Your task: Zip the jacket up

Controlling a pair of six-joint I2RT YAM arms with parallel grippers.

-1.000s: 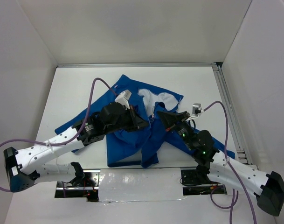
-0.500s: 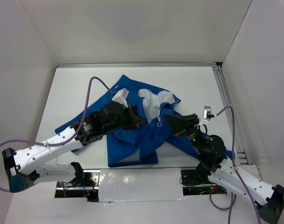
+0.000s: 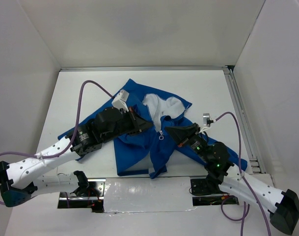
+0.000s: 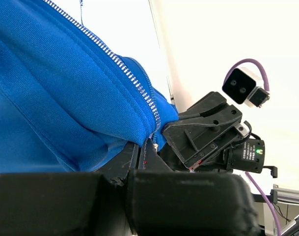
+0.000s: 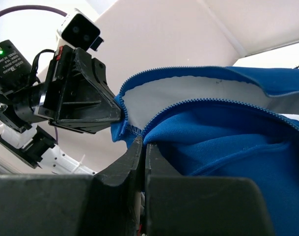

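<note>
The royal-blue jacket (image 3: 139, 152) lies crumpled mid-table, its white lining (image 3: 161, 104) showing at the collar. My left gripper (image 3: 150, 126) is shut on a jacket edge beside the light zipper teeth (image 4: 124, 69); in the left wrist view the jaws (image 4: 145, 145) pinch the blue fabric (image 4: 66, 98). My right gripper (image 3: 167, 131) is shut on the facing zipper edge, close to the left gripper. In the right wrist view its jaws (image 5: 143, 141) hold blue fabric (image 5: 228, 132) under the white lining (image 5: 188, 91). The held edges are lifted off the table.
A metal rail (image 3: 240, 115) runs along the table's right side. White walls close in the back and both sides. Purple cables (image 3: 93, 88) loop over the left arm. A reflective plate (image 3: 144, 194) lies at the near edge between the arm bases.
Both grippers stay shut on the jacket. The right gripper swung right, then came back toward the left gripper. The left wrist shifted slightly back and left, and the hanging fold moved with them.
</note>
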